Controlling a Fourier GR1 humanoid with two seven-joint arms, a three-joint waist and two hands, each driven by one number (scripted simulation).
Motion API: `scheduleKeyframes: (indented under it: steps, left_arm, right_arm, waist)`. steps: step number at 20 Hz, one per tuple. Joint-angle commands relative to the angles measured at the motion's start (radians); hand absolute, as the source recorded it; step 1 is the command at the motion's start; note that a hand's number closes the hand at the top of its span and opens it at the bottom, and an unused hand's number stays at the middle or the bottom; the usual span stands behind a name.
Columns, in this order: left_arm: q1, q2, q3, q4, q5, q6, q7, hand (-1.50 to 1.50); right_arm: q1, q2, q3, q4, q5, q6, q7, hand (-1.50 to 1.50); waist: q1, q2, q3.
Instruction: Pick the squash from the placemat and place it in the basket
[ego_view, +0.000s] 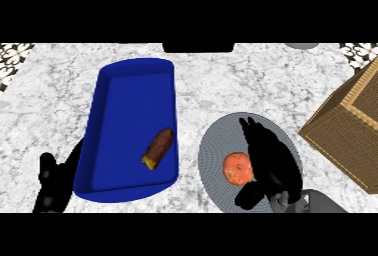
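An orange squash (238, 168) lies on a round grey placemat (221, 145) at the lower right of the counter. My right hand (270, 160) rests over the placemat just right of the squash, fingers stretched straight toward the far side, thumb low beside the squash; the hand is open and its fingers are not curled round the squash. A woven brown basket (347, 125) stands at the right edge, only partly in view. My left hand (53, 187) shows at the lower left with straight fingers, holding nothing.
A long blue tray (129, 100) lies left of the placemat with a brown sweet potato (159, 148) inside it. The marble counter (221, 80) stretches behind. A dark object (198, 47) sits at the far edge.
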Motion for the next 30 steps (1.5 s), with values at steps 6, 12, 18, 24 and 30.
scheduleKeyframes:
  steps: [6,12,18,24,30]
  left_arm:
    - [0.032,-0.040,0.008,0.051,-0.005,-0.020,0.009,0.00]
    - [0.026,-0.076,-0.019,0.051,-0.039,-0.010,0.016,0.00]
    - [0.085,-0.066,0.000,0.010,-0.031,-0.040,0.010,0.00]
    - [-0.033,-0.032,0.081,0.088,-0.005,-0.095,0.052,0.00]
    - [0.012,-0.066,0.075,0.108,-0.033,-0.100,-0.001,0.00]
  right_arm:
    - [0.033,0.089,-0.048,0.062,0.089,0.039,0.054,-1.50]
    - [0.038,0.166,-0.042,0.179,0.123,0.078,0.050,-1.50]
    - [0.075,0.212,-0.058,0.230,0.142,0.073,0.020,-1.50]
    - [0.042,0.263,-0.099,0.302,0.201,0.071,-0.048,-1.50]
    - [0.141,0.247,-0.104,0.292,0.252,0.032,-0.109,-1.50]
  waist:
    - [0.002,0.007,-0.010]
    - [0.004,0.008,-0.011]
    - [0.005,0.007,-0.010]
    - [0.002,0.008,-0.010]
    - [-0.001,0.008,-0.010]
